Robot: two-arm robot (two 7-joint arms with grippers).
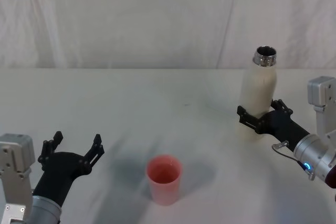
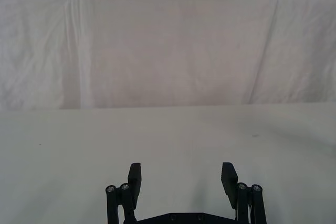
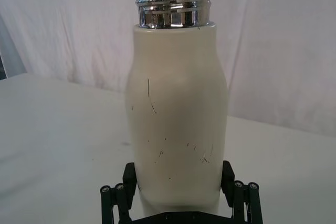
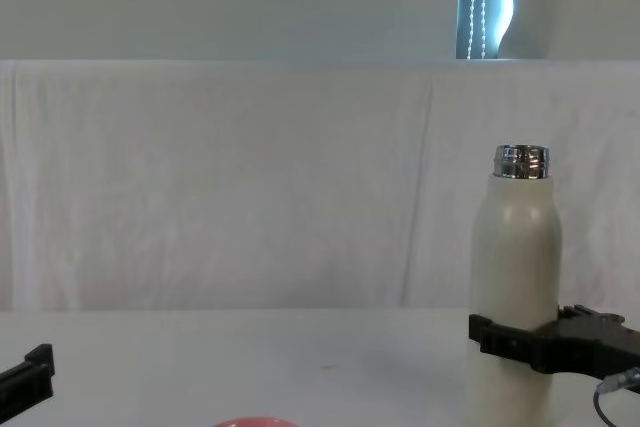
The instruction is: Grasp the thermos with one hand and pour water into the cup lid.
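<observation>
Head view: thermos (image 1: 259, 86) upright on the white table (image 1: 157, 98), far right side, cap off, dark open mouth ringed by the shiny steel neck. Right gripper (image 1: 262, 115) open round the lower body of the bottle, black fingers on either side, not gripping it, grey-white wrist housing trailing toward the right edge. Cup lid (image 1: 164, 179) standing mouth-up near the front middle of the table, pink-red, well apart from the thermos. Left gripper (image 1: 73, 147) low at the front left, fingers spread wide with nothing between them, near the cup lid but not touching. Right wrist view: cream body of the thermos (image 3: 177, 119) seated between the two black fingers (image 3: 129, 177), fine dark scratches on its front, threaded neck bright at the top. Left wrist view: left gripper (image 2: 181, 178) with fingers apart over bare table, white cloth backdrop (image 2: 157, 45) behind. Chest view: thermos (image 4: 516, 292) standing vertical at the right, right gripper (image 4: 515, 342) open around its lower half; rim of the cup lid (image 4: 255, 422) just peeping at the bottom edge.
</observation>
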